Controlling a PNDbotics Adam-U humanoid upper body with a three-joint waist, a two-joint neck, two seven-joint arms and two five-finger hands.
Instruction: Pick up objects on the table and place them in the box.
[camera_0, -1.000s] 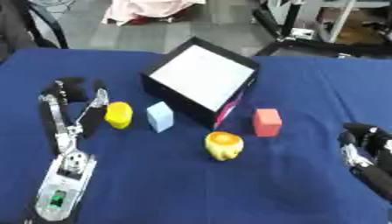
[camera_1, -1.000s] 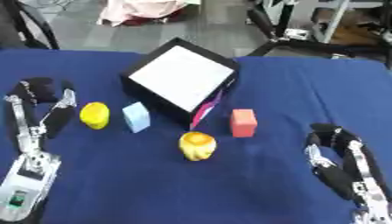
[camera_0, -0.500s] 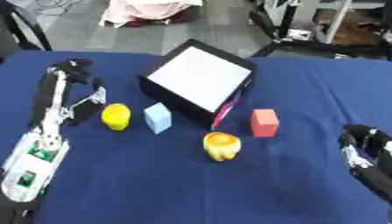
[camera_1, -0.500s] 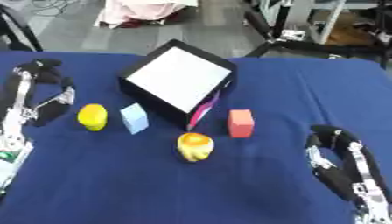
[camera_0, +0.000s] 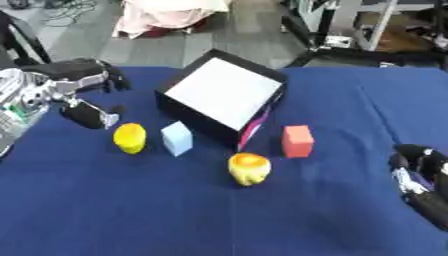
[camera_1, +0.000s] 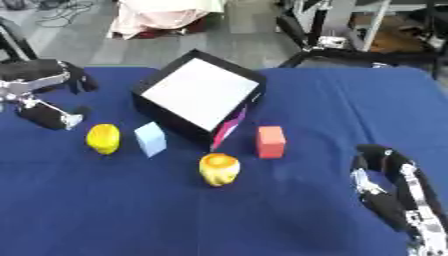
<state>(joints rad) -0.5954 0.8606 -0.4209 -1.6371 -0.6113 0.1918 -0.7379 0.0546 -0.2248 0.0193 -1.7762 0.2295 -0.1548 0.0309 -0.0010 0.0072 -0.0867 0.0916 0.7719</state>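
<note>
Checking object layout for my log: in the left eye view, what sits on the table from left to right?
left hand → yellow object → light blue block → orange-yellow object → red block → right hand

Even, diffuse overhead lighting; both views are soft and low in detail throughout. The box (camera_0: 223, 98) shows a bright, washed-out white inner face without texture. Objects cast only faint, short shadows on the blue tablecloth (camera_0: 175, 210). The left hand (camera_0: 83, 95) is smeared by blur; edges of the background are indistinct.
</note>
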